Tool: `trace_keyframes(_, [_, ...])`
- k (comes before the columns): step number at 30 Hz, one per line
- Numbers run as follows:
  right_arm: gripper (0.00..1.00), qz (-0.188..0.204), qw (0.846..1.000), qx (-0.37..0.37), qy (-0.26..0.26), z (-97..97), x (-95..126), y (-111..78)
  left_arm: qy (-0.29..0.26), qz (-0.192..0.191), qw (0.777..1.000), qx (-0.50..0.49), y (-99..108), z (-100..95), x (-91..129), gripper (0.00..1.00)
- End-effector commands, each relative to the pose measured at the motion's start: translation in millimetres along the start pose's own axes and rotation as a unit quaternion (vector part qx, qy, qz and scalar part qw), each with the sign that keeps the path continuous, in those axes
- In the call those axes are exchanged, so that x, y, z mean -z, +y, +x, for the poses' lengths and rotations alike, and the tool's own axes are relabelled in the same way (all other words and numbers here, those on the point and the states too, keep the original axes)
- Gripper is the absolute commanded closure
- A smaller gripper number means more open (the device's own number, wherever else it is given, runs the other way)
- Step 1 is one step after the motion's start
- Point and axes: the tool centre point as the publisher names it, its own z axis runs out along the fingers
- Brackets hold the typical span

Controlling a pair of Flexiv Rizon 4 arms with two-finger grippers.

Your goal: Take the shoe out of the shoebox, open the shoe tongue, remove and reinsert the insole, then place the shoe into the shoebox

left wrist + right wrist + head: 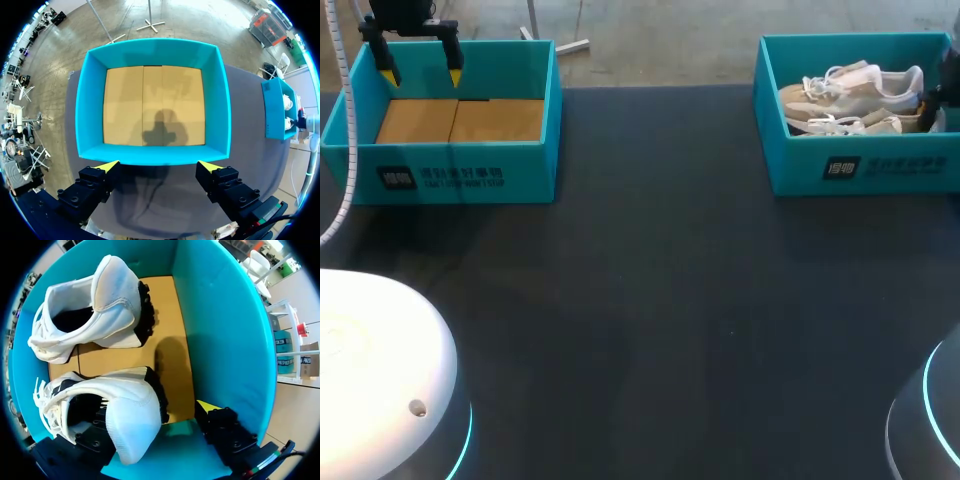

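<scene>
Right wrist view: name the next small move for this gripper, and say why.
Probably shut the right gripper on the heel of the nearer shoe. The shoe lies in the shoebox with its heel between the open jaws. One yellow fingertip stands clear of the heel; the other is hidden behind the shoe. The shoe is not yet lifted out.

a robot test bench in a robotics lab: a matte black table (650, 300) fills the frame, with the white, cyan-ringed base of the left arm (380, 370) at lower left and the right arm's base (932, 420) at lower right. a teal shoebox (450, 172) sits at upper left under the left gripper (421, 75), its yellow-tipped fingers apart. a matching shoebox (860, 172) at upper right holds a pair of pale sneakers (850, 100).
</scene>
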Motion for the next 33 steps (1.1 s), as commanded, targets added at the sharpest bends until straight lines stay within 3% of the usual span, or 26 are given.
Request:
trace_keyframes(1, [0.25,-0.001,1.0,0.001,-0.002,4.2,1,-3.0,0.0,0.0,1.0,0.0,0,0.1,0,0.0])
trace_keyframes(13, [0.36,0.003,1.0,0.007,-0.014,12.7,-2,-7.2,0.0,0.0,1.0,0.0,0,0.1,0,0.0])
trace_keyframes(19, [0.64,0.009,1.0,0.002,-0.008,11.9,-7,-4.8,0.0,0.0,1.0,0.0,0,0.1,0,0.0])
trace_keyframes(22, [1.0,0.01,1.0,-0.002,-0.007,10.9,-6,-4.2,0.0,0.0,1.0,0.0,0,0.1,0,0.0])
trace_keyframes(33, [1.0,-0.002,0.999,-0.022,-0.033,10.7,8,-9.2,0.0,0.0,1.0,0.0,0,0.1,0,0.0])
